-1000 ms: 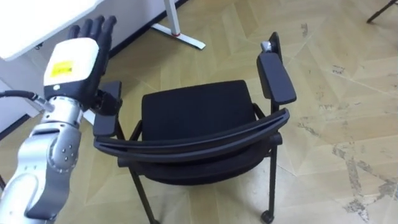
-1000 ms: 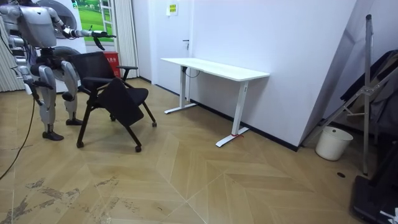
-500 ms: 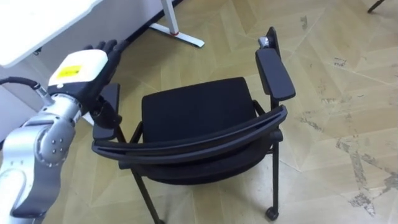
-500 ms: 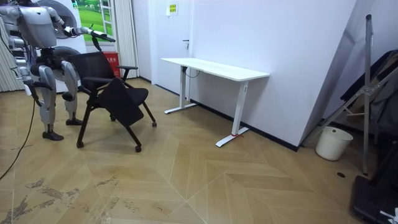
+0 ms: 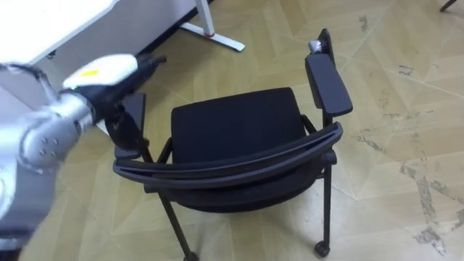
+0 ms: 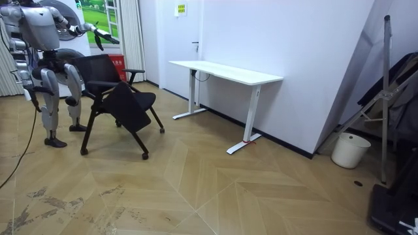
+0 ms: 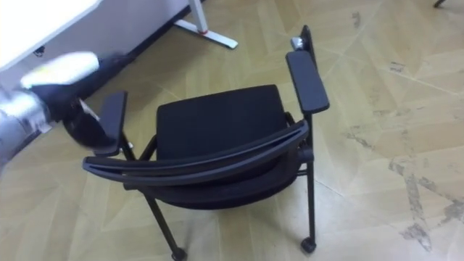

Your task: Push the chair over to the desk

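**My left hand (image 5: 109,71) above the black padded, mesh-backed armchair (image 5: 235,130)**

My hand hangs over the chair's left armrest (image 5: 130,125), clear of it, with fingers stretched forward and holding nothing. The chair stands just before me on the wooden herringbone floor (image 5: 391,109).

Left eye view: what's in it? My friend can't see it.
A black chair with armrests stands on a wooden floor, seen from behind and above. The robot's left hand, fingers straight, hovers over the left armrest, near a white desk.
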Tool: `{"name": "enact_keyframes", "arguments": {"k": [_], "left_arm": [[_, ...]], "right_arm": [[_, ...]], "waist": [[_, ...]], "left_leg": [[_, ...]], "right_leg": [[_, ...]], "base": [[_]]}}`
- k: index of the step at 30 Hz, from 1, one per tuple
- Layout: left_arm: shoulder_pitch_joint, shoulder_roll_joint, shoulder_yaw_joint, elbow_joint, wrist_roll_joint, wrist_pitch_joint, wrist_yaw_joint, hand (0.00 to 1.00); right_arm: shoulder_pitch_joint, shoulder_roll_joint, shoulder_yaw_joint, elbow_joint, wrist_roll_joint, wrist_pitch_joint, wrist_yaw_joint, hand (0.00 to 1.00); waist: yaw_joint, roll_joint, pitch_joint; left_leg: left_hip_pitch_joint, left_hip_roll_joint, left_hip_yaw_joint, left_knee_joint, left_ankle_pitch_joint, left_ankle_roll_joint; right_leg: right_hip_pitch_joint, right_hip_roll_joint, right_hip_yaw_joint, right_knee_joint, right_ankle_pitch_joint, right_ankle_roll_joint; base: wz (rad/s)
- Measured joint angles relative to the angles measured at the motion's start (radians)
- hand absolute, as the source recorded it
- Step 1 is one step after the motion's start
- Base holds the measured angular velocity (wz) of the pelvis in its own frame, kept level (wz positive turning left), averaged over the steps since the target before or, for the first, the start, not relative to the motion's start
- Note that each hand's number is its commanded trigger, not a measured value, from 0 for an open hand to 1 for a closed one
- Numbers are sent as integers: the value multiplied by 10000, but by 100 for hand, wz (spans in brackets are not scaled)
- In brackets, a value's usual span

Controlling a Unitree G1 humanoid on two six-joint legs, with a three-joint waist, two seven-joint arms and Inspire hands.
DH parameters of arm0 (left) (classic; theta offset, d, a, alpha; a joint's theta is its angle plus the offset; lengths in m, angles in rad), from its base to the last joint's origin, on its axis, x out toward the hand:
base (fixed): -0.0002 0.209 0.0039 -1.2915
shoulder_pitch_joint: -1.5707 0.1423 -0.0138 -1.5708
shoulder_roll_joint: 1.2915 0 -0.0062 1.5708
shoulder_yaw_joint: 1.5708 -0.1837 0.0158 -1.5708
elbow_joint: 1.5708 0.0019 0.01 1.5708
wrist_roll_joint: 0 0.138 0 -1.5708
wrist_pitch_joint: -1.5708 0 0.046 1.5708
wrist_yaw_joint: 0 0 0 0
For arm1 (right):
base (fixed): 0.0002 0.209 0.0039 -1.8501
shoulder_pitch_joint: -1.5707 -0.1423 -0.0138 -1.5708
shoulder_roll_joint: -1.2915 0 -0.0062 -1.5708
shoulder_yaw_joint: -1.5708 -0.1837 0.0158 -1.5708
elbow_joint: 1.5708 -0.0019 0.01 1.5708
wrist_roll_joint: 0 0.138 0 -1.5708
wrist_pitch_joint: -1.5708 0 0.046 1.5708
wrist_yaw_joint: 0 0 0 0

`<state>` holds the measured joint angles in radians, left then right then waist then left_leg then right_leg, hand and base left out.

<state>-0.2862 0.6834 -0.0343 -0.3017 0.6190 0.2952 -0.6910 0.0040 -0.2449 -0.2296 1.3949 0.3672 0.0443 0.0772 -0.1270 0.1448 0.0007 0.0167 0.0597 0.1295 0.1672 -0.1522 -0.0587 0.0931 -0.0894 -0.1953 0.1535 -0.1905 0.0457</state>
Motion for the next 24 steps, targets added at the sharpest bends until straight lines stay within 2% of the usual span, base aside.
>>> {"name": "enact_keyframes", "arguments": {"k": [2,4,9,17,20,24], "left_arm": [[-270,266,55,-63,-257,250,-413,0],[-271,435,57,-234,-392,322,-886,0],[-264,522,47,-676,-825,668,-1910,0],[-264,568,46,-1217,-1196,1024,-2782,0],[-265,589,40,-1346,-1492,1049,-3108,0],[-265,832,-19,-1733,-1575,1123,-3682,0]], "right_arm": [[30,-27,-15,0,-63,13,24,0],[33,-93,-22,1,-237,20,84,0],[79,-306,-105,27,-228,215,86,0],[142,-351,-101,29,-219,234,126,0],[206,-360,-89,21,-220,235,191,0],[278,-372,-90,-27,-218,234,435,0]], "waist": [[-5,45,-5],[-4,82,-1],[12,138,73],[35,124,86],[191,125,85],[255,113,92]], "left_leg": [[96,-8,-3,-5,-2,4],[112,-14,-1,-4,-3,4],[115,-23,-2,3,-1,8],[122,-56,-17,17,0,7],[115,-57,-23,3,-1,7],[126,-62,-104,-4,-1,7]], "right_leg": [[104,-8,-17,-6,0,1],[113,-15,-20,-6,-1,1],[97,-24,-30,-26,-10,15],[85,-62,-49,-29,-36,45],[118,-64,-40,-31,-36,45],[174,-71,-111,-23,-36,45]], "base": [[0],[0],[0],[0],[0],[5]]}}
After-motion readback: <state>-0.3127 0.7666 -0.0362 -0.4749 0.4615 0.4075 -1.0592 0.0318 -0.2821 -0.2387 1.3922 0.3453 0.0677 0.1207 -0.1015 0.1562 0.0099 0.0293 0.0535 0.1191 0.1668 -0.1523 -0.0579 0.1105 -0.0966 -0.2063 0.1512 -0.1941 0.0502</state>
